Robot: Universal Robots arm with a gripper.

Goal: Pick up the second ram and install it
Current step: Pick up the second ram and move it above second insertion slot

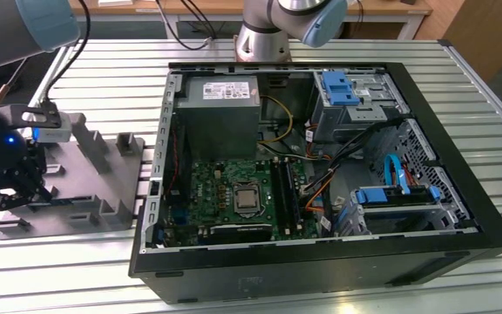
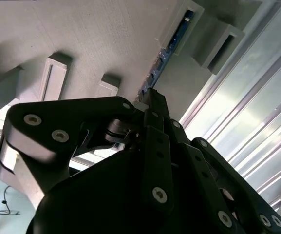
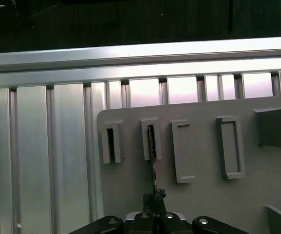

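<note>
item: hand (image 2: pixel 150 95), low over the grey fixture (image 1: pixel 102 176) at the exterior view's left; by my reading of both wrist views it is pressed together on the near end of the second ram (image 2: pixel 172 41), pinching the board's edge with no gap showing. item: second ram, standing on edge in the fixture, its far end seated in a raised slot, its near end between the hand's tips; in the first wrist view it runs as a thin dark line straight out from the hand into that slot. item: fixture, resting on the slatted metal desk (image 1: pixel 68 275), just beside the open computer case (image 1: pixel 321 261). item: motherboard (image 1: pixel 225 190), flat inside the case, well apart from the hand, toward the exterior view's right. step in hand, as i judge it: the pick-up, grip made, stick not yet out of its slot; installing not begun. whatever move follows calls, i think, for travel in line with the slot and no twist, since so thin a board could bind or flex.
</note>
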